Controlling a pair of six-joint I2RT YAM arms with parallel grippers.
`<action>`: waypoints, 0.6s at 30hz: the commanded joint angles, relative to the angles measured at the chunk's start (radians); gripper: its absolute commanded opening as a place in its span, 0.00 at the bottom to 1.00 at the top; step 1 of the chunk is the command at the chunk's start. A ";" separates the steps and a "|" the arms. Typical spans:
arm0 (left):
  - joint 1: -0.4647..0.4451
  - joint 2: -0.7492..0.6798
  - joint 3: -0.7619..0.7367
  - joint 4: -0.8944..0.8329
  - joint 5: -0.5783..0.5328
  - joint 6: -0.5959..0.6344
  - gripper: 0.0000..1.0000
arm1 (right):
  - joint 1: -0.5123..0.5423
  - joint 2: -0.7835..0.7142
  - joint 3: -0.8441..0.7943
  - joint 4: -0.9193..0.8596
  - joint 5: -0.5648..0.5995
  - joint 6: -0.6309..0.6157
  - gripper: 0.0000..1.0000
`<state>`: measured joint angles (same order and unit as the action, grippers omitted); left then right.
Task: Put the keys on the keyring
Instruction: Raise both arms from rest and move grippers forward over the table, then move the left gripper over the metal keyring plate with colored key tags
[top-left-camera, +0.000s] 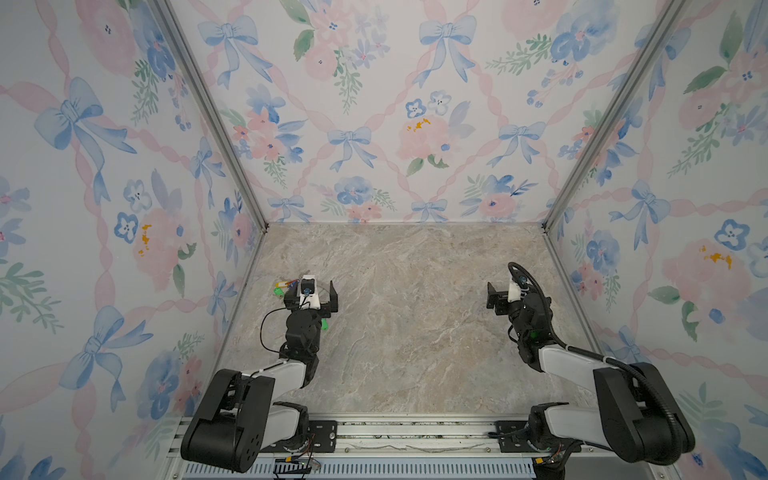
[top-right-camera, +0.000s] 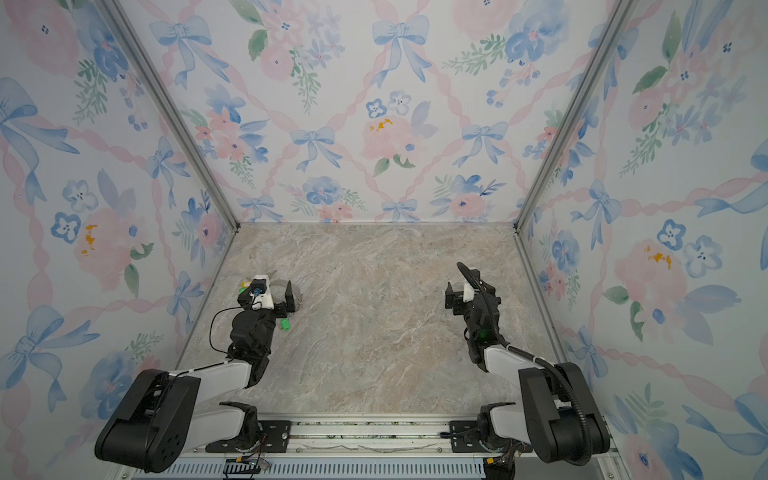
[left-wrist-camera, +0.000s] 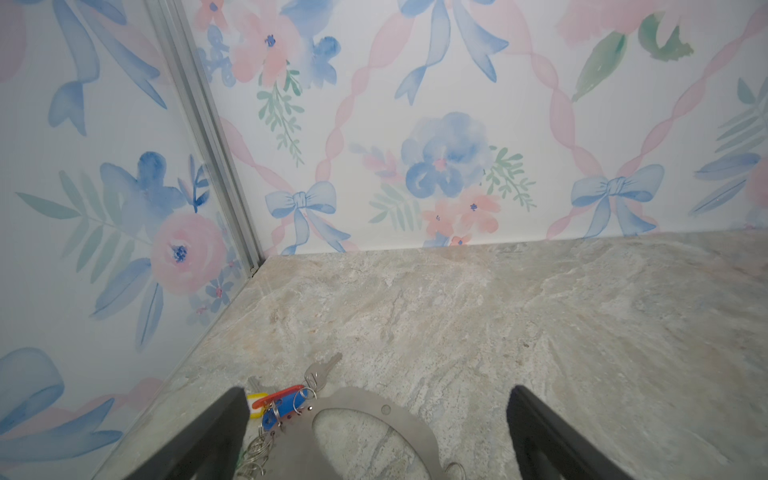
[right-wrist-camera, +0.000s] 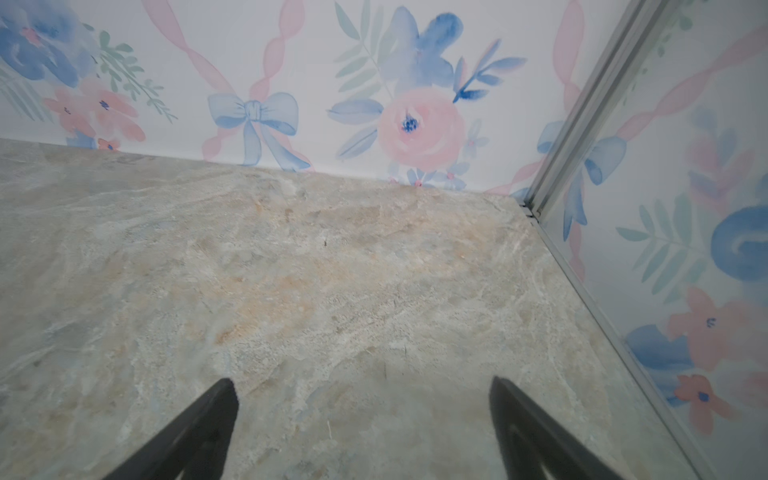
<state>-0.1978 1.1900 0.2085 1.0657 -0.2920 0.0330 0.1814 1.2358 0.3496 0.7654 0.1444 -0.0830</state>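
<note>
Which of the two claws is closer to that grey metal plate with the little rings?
Left. The left gripper hangs over the keyring, jaws open either side of it; the right gripper is far off across the table.

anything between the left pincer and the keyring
Nothing visible: the open left pincer hangs right over the keyring, its plate lying between the fingers. The keys bunch by one finger, off to the side.

Marbled stone-look floor, floral bow-patterned walls, aluminium corner posts.
</note>
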 joint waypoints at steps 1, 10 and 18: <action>-0.011 -0.125 0.079 -0.256 -0.094 -0.110 0.98 | 0.037 -0.128 0.046 -0.146 0.021 -0.009 0.97; -0.003 -0.311 0.099 -0.553 0.005 -0.513 0.98 | 0.014 -0.336 0.208 -0.536 0.050 0.437 0.97; 0.024 -0.098 0.235 -0.698 0.150 -0.539 0.98 | -0.061 -0.219 0.287 -0.748 -0.105 0.640 0.97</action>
<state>-0.1757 1.0233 0.3714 0.4778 -0.1913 -0.4591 0.1108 0.9737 0.6262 0.1390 0.1112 0.4747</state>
